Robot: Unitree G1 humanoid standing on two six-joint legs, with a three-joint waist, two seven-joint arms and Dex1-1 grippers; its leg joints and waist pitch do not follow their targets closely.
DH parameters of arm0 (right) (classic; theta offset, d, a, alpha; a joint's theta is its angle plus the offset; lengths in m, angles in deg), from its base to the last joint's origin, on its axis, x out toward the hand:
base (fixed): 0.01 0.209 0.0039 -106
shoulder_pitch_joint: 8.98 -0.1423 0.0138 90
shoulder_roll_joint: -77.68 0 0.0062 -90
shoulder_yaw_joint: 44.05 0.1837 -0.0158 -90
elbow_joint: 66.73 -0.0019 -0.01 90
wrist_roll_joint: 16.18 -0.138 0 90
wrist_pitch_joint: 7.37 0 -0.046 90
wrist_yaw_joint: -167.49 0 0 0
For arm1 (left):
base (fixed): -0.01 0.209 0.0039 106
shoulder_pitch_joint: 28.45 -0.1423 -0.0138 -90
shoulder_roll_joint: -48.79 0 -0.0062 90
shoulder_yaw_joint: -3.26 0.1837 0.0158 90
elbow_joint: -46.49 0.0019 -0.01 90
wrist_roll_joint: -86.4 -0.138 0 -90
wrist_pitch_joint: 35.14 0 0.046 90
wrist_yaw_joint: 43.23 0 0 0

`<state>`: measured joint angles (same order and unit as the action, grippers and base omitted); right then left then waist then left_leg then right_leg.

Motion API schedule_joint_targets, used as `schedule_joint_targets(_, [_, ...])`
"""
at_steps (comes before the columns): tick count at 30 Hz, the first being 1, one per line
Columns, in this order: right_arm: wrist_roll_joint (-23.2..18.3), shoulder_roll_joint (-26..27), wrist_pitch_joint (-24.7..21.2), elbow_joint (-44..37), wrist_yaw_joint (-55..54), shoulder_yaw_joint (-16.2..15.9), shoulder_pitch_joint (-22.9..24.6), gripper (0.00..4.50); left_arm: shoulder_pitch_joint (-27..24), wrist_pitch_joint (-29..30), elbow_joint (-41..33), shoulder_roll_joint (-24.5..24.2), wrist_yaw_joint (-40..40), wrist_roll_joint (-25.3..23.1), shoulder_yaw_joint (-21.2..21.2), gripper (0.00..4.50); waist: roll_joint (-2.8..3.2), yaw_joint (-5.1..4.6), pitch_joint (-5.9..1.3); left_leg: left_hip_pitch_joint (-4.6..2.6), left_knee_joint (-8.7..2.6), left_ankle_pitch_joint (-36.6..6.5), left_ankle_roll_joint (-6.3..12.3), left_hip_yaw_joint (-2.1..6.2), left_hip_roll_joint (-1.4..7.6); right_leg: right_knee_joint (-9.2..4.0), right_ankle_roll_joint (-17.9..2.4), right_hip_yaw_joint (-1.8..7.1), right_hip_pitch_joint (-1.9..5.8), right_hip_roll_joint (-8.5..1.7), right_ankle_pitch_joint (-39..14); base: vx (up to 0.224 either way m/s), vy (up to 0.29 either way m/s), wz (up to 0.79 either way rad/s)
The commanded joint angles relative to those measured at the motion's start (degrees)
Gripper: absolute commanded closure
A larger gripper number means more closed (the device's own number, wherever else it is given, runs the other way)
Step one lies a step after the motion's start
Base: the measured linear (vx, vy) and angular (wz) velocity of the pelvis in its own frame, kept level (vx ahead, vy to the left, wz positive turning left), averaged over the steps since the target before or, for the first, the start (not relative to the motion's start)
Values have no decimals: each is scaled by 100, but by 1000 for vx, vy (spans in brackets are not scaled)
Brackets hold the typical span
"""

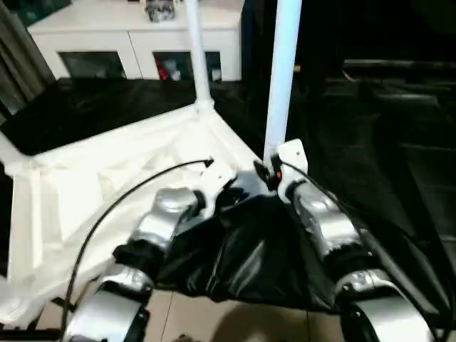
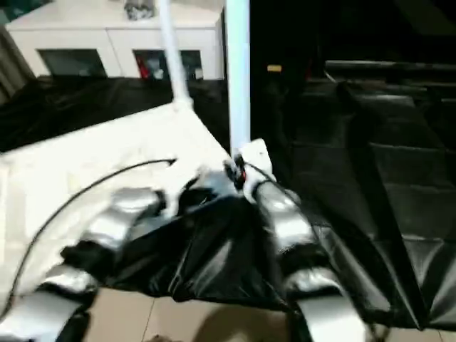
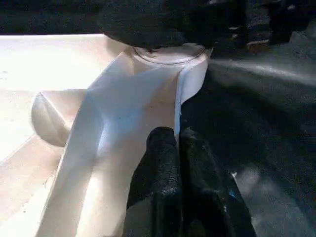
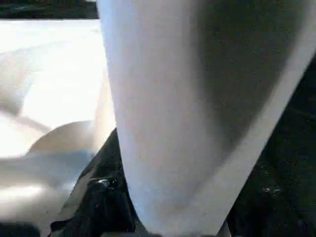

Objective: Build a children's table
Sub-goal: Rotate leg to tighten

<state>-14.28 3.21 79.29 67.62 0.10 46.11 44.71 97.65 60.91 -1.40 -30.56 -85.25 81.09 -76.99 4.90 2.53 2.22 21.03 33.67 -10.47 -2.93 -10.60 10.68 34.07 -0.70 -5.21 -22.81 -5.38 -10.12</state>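
Note:
The white tabletop (image 1: pixel 107 178) lies upside down with its ribbed underside up. One white leg (image 1: pixel 197 50) stands upright in its far corner socket. A second leg (image 1: pixel 282 78) stands upright over the near right corner socket (image 3: pixel 168 54), and my right gripper (image 1: pixel 269 173) is shut on its lower end. The same leg (image 4: pixel 177 108) looms very close in the right wrist view. My left gripper (image 3: pixel 176 148) is shut on the tabletop's thin rim (image 3: pixel 177 106), just short of that socket.
A white glass-door cabinet (image 1: pixel 135 43) stands behind the tabletop. Black sheeting (image 1: pixel 242 256) covers the ground under my forearms, and dark stepped mats (image 1: pixel 385 142) lie to the right. A black cable (image 1: pixel 128 192) arcs over the tabletop. Beige tiles (image 1: pixel 235 320) show nearest me.

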Motion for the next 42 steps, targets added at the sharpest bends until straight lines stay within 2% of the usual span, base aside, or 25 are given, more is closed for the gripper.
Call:
schedule_joint_targets(1, [-92, 739, -5, 352, 57, -334, 40, 253, 271, -253, -70, 431, 687, 135, -177, 450, -114, -16, -321, -28, -403, -1367, 273, 104, 193, -480, -1045, 271, 262, -348, -1623, 0, 0, 0])
schedule_joint_targets(3, [-42, 789, 112, 417, 5, -340, 11, 253, 255, -307, -81, 446, 666, 111, -144, 450, -99, -13, -320, -20, -398, -1294, 336, 102, 194, -471, -1066, 263, 266, -343, -1535, 0, 0, 0])
schedule_joint_targets(4, [-42, 789, 112, 417, 5, -340, 11, 197, 255, -307, -81, 446, 666, 111, -144, 450, -94, -13, -320, -15, -399, -1274, 365, 102, 196, -465, -1077, 261, 270, -339, -1468, 0, 0, 0])
schedule_joint_targets(7, [-175, 813, 259, 433, 25, -216, 12, 177, 179, -448, -127, 333, 505, 131, -86, 450, -83, -25, -307, -7, -415, -1449, 369, 108, 198, -475, -1067, 259, 271, -349, -1592, 0, 0, 0])
schedule_joint_targets(8, [-171, 780, 305, 443, 53, -195, -2, 163, 162, -467, -133, 276, 439, 151, -94, 450, 8, -26, -306, -13, -423, -1490, 346, 126, 199, -467, -1062, 252, 271, -350, -1612, 0, 0, 0])
schedule_joint_targets(10, [-120, 692, 403, 426, 99, -211, -5, 147, 150, -492, -132, 199, 332, 174, -115, 450, -39, -86, -307, -4, -427, -1590, 313, 124, 197, -473, -1077, 243, 280, -331, -1553, 0, 0, 0])
schedule_joint_targets(11, [-78, 634, 450, 416, 84, -225, -5, 137, 147, -515, -125, 162, 283, 183, -122, 450, -7, -92, -318, 2, -420, -1539, 320, 129, 196, -458, -1096, 246, 290, -339, -1477, 0, 0, 0])
schedule_joint_targets(14, [-8, 371, 671, 378, 120, -191, -9, 115, 145, -650, -96, 44, 72, 224, -176, 450, 4, -103, -329, -4, -395, -1403, 387, 109, 194, -447, -1208, 249, 284, -337, -1245, 0, 0, 0])
schedule_joint_targets(15, [-27, 283, 708, 354, 223, -161, -6, 92, 144, -707, -91, 16, 19, 251, -208, 450, -12, -104, -337, 7, -384, -1315, 432, 105, 193, -431, -1243, 247, 299, -331, -1124, 0, 0, 0])
schedule_joint_targets(18, [-100, -56, 691, 206, 891, -191, 43, 80, 124, -758, -121, -77, -209, 362, -262, 450, -42, -78, -344, 28, -343, -1038, 629, 88, 192, -388, -1362, 243, 315, -339, -842, 0, 0, 0])
schedule_joint_targets(19, [-158, -265, 606, 111, 1424, -271, 80, 65, 83, -767, -176, -171, -425, 410, -244, 450, -102, -67, -343, 38, -333, -962, 705, 79, 196, -384, -1372, 243, 320, -343, -862, 0, 0, 0])
schedule_joint_targets(20, [-162, -282, 600, 103, 1468, -279, 83, 53, 78, -765, -183, -179, -446, 415, -242, 450, -90, -57, -339, 35, -331, -946, 737, 78, 193, -387, -1368, 236, 323, -337, -897, 0, 0, 0])
schedule_joint_targets(21, [-202, -399, 552, 29, 1808, -341, 113, 53, 31, -751, -270, -239, -640, 480, -233, 450, -207, -61, -343, 42, -321, -880, 808, 58, 206, -392, -1350, 241, 320, -326, -904, 0, 0, 0])
schedule_joint_targets(22, [-319, -537, 440, -94, 2270, -391, 154, 46, -44, -692, -416, -349, -915, 554, -210, 450, -266, -25, -339, 57, -316, -803, 853, 56, 207, -375, -1345, 240, 326, -333, -948, 0, 0, 0])
schedule_joint_targets(24, [-461, -791, 375, -289, 3068, -534, 225, 36, -182, -590, -692, -573, -1425, 700, -170, 450, -180, 22, -328, 48, -310, -808, 862, 62, 232, -365, -1311, 235, 312, -353, -1144, 0, 0, 0])
schedule_joint_targets(26, [-521, -938, 398, -404, 3506, -665, 272, 22, -254, -536, -827, -711, -1677, 772, -161, 450, -177, 23, -319, 35, -311, -819, 844, 57, 258, -361, -1342, 242, 269, -334, -1119, 0, 0, 0])
schedule_joint_targets(27, [-528, -958, 399, -418, 3564, -681, 277, 22, -265, -527, -846, -733, -1711, 780, -159, 450, -299, 42, -312, 55, -319, -804, 836, 57, 260, -333, -1341, 252, 292, -352, -1149, 0, 0, 0])
schedule_joint_targets(29, [-590, -1200, 430, -577, 4262, -876, 338, 22, -406, -423, -1080, -1009, -2129, 891, -131, 450, -257, 62, -313, 37, -324, -815, 763, 61, 286, -320, -1340, 259, 262, -346, -1194, 0, 0, 0])
schedule_joint_targets(31, [-587, -1394, 499, -635, 4830, -1044, 369, 22, -513, -426, -1233, -1231, -2394, 970, -125, 450, -298, 90, -311, 40, -306, -732, 767, 46, 285, -290, -1408, 270, 239, -334, -962, 0, 0, 0])
schedule_joint_targets(32, [-587, -1394, 499, -635, 4830, -1044, 369, 22, -513, -426, -1233, -1231, -2394, 970, -125, 450, -298, 106, -321, 48, -295, -673, 776, 51, 280, -269, -1424, 270, 248, -337, -871, 0, 0, 0])
schedule_joint_targets(33, [-603, -1454, 489, -666, 5029, -1096, 381, 22, -550, -406, -1301, -1299, -2470, 997, -124, 450, -339, 112, -297, 57, -297, -643, 816, 37, 281, -272, -1443, 276, 224, -333, -821, 0, 0, 0])
schedule_joint_targets(36, [-632, -1652, 384, -837, 5651, -1280, 423, 22, -681, -286, -1548, -1527, -2826, 1100, -97, 450, -324, 136, -277, 44, -303, -807, 745, 36, 286, -285, -1425, 283, 212, -338, -1040, 0, 0, 0])
schedule_joint_targets(38, [-659, -1691, 345, -899, 5788, -1317, 431, 22, -719, -235, -1625, -1578, -2923, 1130, -101, 450, -348, 149, -266, 43, -316, -899, 669, 39, 288, -292, -1386, 290, 215, -339, -1176, 0, 0, 0])
schedule_joint_targets(39, [-710, -1722, 295, -968, 5923, -1342, 436, 22, -757, -184, -1696, -1623, -3034, 1170, -96, 450, -319, 155, -262, 27, -328, -949, 610, 49, 296, -298, -1378, 291, 215, -341, -1220, 0, 0, 0])
schedule_joint_targets(42, [-821, -1782, 202, -1078, 6178, -1378, 432, 37, -832, -103, -1818, -1708, -3225, 1227, -53, 450, -331, 147, -272, 19, -325, -968, 565, 45, 299, -279, -1450, 299, 212, -327, -1070, 0, 0, 0])
